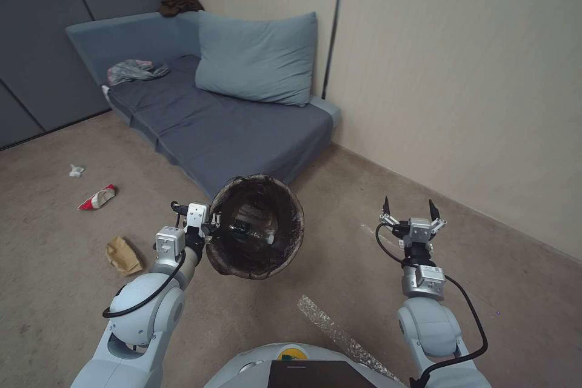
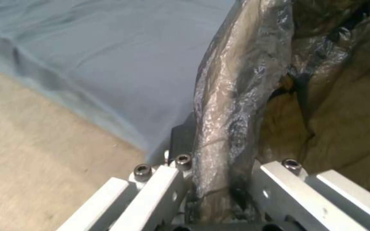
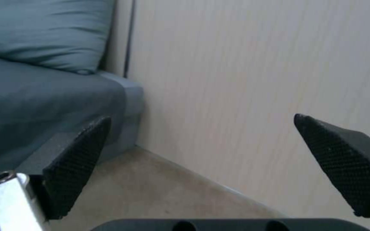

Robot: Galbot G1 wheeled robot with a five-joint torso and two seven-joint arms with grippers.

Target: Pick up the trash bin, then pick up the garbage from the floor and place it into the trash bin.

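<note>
The left gripper (image 1: 213,231), jaws clamped on its lined rim, holds the bin (image 1: 255,225) aloft and mouth-up beside the sofa (image 1: 230,127), apparently ready for litter, while the right gripper (image 1: 411,207) waits, jaws apart, and a paper bag (image 1: 123,254) and cup (image 1: 98,197) lie on the floor (image 1: 48,242).

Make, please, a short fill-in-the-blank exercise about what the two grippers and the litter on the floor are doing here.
1. The left gripper is shut on the rim of the ____, holding it off the carpet.
2. The right gripper hangs ____, with nothing between its fingers.
3. The red-and-white paper cup lies on the carpet on the robot's ____ side.
4. The brown paper bag lies ____ to the robot than the white tissue wad.

Missing words: trash bin; open; left; nearer
</note>
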